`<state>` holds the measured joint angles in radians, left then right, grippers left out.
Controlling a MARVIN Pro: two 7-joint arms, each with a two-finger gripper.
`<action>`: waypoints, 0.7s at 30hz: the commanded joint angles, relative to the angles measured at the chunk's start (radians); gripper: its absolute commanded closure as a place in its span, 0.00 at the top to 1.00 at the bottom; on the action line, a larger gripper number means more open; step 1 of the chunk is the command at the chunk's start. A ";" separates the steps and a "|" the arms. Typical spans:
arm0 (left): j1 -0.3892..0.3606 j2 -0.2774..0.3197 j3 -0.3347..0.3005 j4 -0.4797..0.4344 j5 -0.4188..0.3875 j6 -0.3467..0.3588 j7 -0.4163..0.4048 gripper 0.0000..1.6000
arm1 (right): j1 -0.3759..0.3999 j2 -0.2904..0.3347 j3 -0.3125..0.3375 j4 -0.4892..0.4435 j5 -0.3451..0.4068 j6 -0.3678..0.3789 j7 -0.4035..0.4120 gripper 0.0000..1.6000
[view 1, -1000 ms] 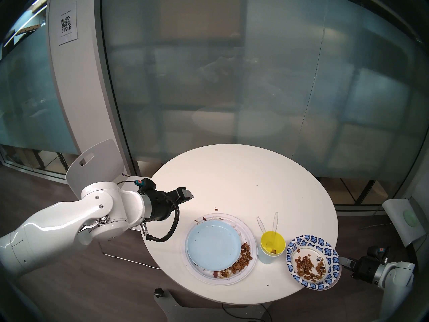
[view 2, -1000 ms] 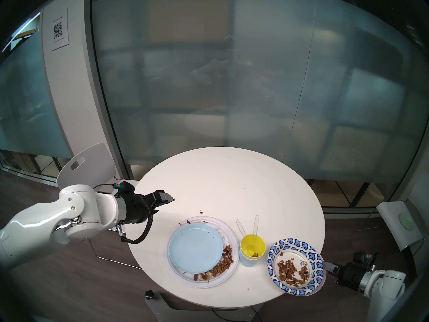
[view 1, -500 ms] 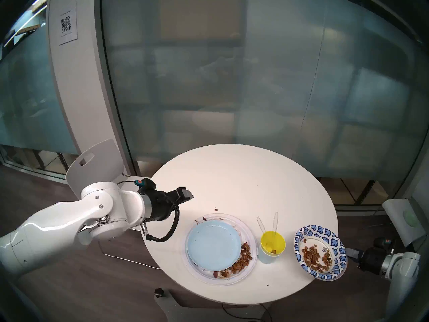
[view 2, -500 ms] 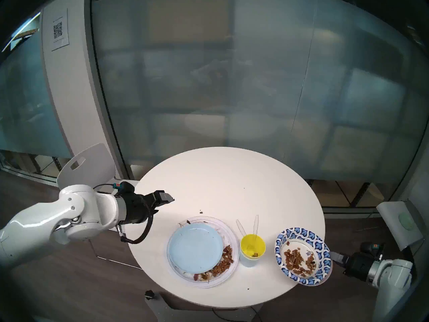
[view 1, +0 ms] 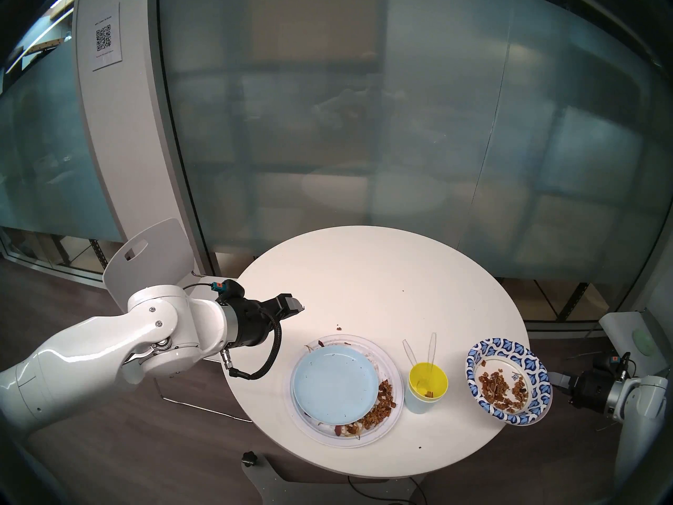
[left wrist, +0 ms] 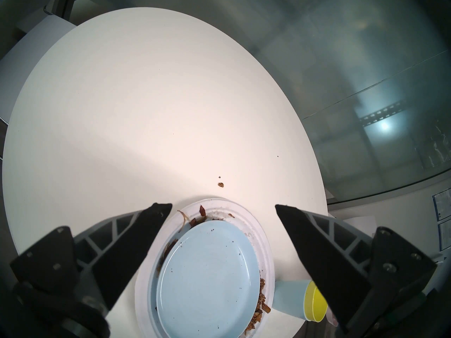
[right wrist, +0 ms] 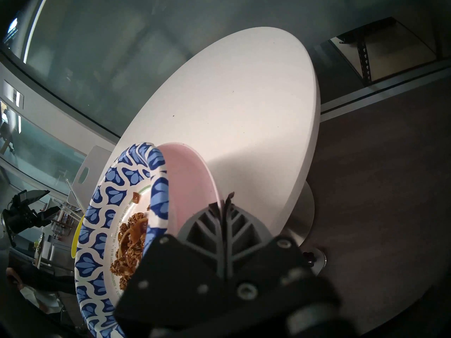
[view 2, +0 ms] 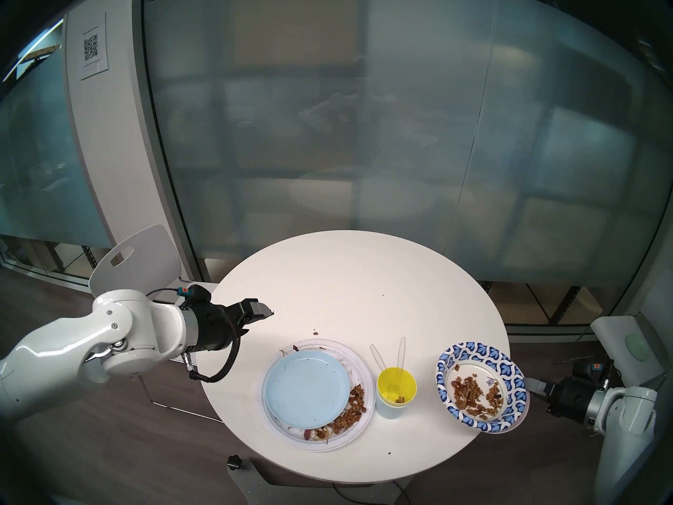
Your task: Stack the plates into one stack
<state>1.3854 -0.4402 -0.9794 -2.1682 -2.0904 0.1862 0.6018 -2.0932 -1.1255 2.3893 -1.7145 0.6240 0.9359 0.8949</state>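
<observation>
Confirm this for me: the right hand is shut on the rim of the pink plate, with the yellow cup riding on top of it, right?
Not the yellow cup. The right wrist view shows the right hand shut on the pink plate with the blue-patterned paper plate on it.

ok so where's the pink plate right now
Under the blue-patterned paper plate, the pink plate is pinched at its rim by the right gripper, at the table's right edge.

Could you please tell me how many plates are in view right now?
4: white plate on the table, blue plate on it; patterned plate atop pink plate, lifted by the right gripper. None appear hidden.
</observation>
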 commanded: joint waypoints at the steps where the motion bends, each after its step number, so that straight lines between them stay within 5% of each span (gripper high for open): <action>1: -0.010 0.001 -0.009 -0.010 0.001 0.000 -0.005 1.00 | -0.003 0.027 0.029 -0.071 0.056 0.021 0.074 0.00; 21: -0.012 0.002 -0.007 -0.010 0.001 -0.001 -0.005 1.00 | 0.017 0.050 0.039 -0.174 0.203 0.024 0.050 0.00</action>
<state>1.3829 -0.4391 -0.9769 -2.1682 -2.0915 0.1851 0.6014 -2.0927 -1.1053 2.4224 -1.8254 0.7621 0.9621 0.8648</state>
